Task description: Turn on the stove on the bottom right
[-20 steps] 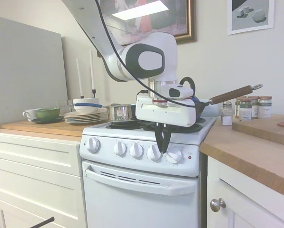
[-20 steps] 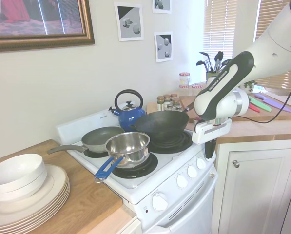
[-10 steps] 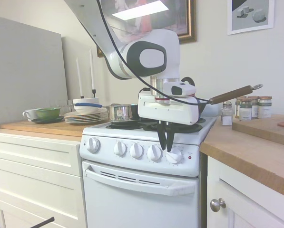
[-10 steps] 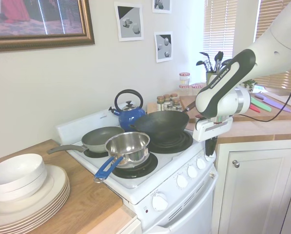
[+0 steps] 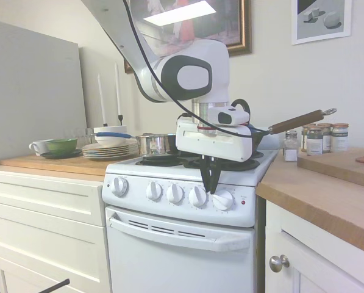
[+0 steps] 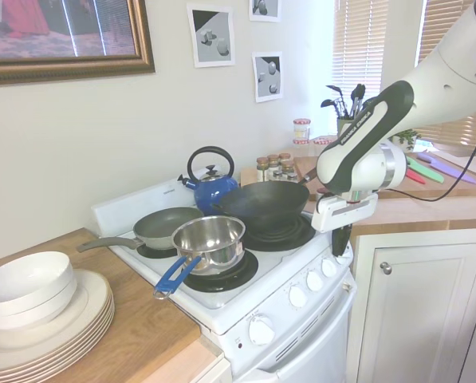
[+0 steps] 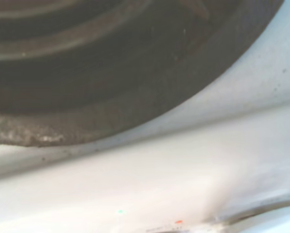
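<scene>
Black gripper [image 5: 210, 187] fingers were pressed together above the white stove's [image 5: 169, 244] rightmost round white knob [image 5: 223, 200]; I'd spread them first, then straddle it squarely

White arm [image 5: 188, 76] reaching down, fingers [image 5: 210, 180] together

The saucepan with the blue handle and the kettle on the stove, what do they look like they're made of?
Saucepan: apparently polished stainless steel, with mirror-like reflections; its blue handle looks coated, perhaps plastic. Kettle: glossy blue, probably enamelled metal, with a black handle, material unclear.
</scene>
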You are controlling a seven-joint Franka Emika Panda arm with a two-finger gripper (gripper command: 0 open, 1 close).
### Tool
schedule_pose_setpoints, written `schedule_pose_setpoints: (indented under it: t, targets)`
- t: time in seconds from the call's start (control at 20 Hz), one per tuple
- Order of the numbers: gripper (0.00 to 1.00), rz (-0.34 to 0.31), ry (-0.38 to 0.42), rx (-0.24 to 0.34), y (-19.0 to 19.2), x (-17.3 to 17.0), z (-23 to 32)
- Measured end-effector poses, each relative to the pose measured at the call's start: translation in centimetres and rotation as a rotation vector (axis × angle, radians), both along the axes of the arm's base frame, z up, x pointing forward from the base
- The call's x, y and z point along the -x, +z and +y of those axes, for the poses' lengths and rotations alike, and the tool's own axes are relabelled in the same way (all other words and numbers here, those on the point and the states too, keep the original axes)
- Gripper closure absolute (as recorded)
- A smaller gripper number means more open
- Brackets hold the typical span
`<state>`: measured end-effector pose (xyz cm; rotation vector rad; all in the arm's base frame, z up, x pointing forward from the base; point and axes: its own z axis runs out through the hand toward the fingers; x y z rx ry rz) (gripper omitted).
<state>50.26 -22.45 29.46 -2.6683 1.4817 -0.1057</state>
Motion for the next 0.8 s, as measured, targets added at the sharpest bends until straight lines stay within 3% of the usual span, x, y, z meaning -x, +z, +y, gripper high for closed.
schedule_pose_setpoints:
  t: [0.8]
  targets:
    - [1.00,0.004,-0.026,-0.023,-1.7,-0.1,-0.8]
